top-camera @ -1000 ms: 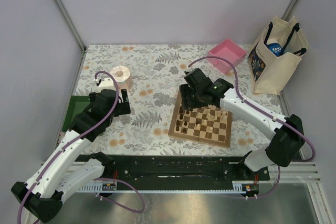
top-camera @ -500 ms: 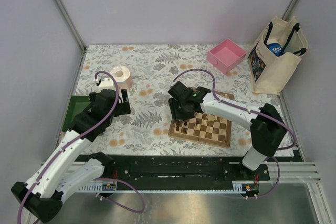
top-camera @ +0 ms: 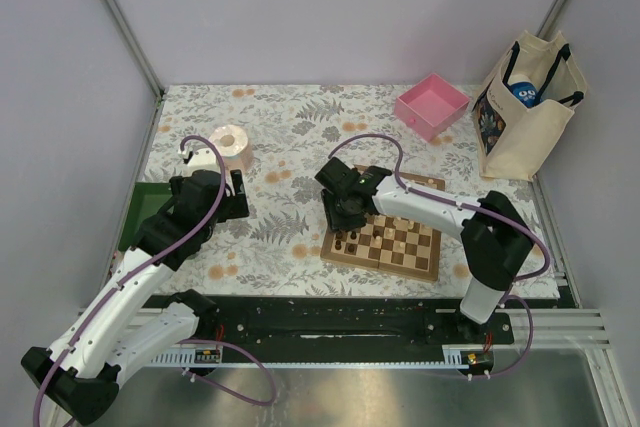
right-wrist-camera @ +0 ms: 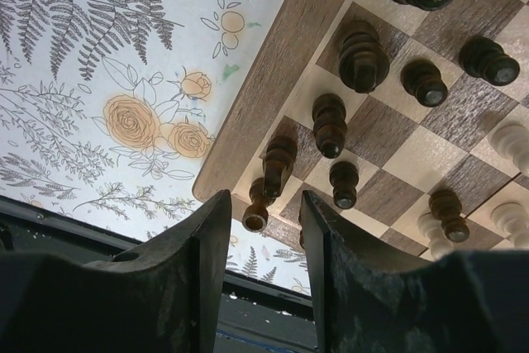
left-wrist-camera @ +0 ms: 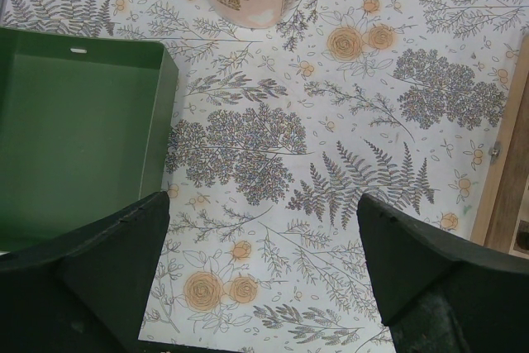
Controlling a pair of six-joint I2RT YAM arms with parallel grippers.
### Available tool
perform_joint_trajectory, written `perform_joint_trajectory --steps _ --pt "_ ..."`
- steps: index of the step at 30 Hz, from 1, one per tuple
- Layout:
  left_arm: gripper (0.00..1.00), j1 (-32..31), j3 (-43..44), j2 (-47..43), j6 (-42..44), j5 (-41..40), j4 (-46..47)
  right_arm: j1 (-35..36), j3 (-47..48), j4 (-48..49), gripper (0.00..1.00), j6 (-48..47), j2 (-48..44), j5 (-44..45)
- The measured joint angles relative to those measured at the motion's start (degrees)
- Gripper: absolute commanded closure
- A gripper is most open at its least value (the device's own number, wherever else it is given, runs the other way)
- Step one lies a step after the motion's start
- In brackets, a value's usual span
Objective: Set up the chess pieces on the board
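While the left gripper (left-wrist-camera: 260,233) gapes, the right gripper (right-wrist-camera: 266,208), narrowly parted, flanks an upright dark pawn (right-wrist-camera: 256,206) on the board (right-wrist-camera: 281,72).

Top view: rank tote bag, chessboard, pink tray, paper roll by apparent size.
1. tote bag
2. chessboard, close to the bag and partly hidden by the right arm, so unsure
3. pink tray
4. paper roll

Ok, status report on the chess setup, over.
Left end effector open, empty. Right end effector open, straddling a dark piece at the chessboard corner. Neighbouring dark pieces crowd it.
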Motion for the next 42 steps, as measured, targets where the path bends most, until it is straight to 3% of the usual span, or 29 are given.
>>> perform_joint_trajectory --steps 42 --pt "0.01 0.0 0.0 0.0 0.0 0.0 0.0 0.0 -0.2 1.5 0.74 -2.0 2.3 1.4"
